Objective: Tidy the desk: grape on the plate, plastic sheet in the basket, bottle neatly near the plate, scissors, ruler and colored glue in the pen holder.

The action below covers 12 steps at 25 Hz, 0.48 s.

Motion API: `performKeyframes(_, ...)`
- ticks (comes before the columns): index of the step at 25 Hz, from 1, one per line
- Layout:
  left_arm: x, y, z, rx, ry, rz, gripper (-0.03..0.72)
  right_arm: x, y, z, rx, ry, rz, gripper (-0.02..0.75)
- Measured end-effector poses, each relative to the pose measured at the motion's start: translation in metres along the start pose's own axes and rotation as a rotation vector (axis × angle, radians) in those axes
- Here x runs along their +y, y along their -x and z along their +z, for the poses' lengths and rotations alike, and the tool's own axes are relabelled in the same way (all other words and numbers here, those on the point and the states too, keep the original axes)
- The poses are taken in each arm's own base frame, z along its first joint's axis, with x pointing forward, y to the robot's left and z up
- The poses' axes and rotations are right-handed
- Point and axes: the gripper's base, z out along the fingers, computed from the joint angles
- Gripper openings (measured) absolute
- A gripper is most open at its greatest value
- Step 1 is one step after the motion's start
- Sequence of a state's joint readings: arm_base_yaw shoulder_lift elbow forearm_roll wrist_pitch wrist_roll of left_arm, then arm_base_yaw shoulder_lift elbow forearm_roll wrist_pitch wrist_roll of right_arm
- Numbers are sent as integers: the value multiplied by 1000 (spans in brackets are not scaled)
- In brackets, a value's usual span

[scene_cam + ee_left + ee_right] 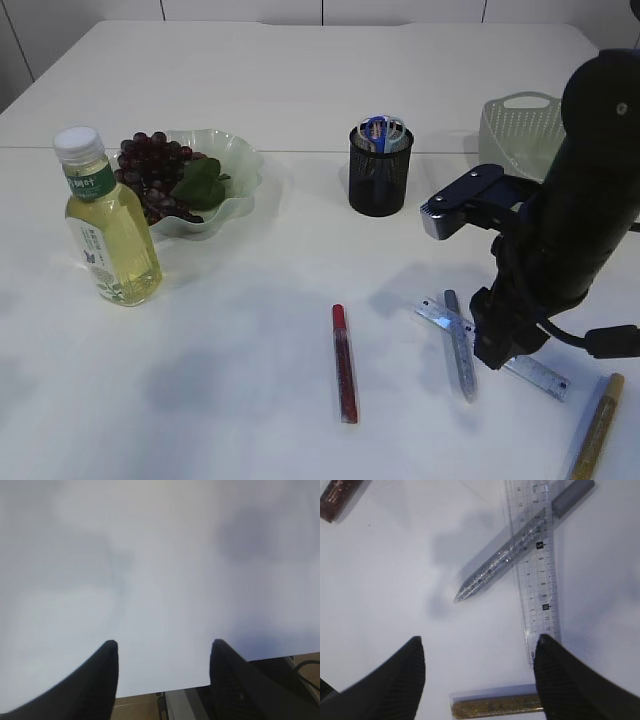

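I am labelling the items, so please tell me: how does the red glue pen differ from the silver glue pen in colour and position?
The red glue pen is dark red; the silver glue pen is glittery grey. The red one lies alone on the bare table, while the silver one lies crossed with the clear ruler, beside the right arm. Both are slim capped tubes lying flat, not yet in the pen holder.

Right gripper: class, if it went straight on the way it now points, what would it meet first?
Probably bare table: the open right gripper points down there, with the silver glue and ruler just beyond. Depth is unclear.
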State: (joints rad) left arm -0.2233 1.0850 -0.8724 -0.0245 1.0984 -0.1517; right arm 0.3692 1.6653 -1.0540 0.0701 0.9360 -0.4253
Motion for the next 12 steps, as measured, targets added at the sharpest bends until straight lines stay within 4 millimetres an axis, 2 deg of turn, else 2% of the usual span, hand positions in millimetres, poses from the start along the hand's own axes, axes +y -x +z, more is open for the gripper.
performKeyframes(7, 0, 1, 0, -13, -2, 0, 426, -6, -2, 2, -8, 72, -126, 534)
performKeyframes(12, 0, 1, 0, -15, -2, 0, 426, -36, -12, -3, -81, 151, -103, 535)
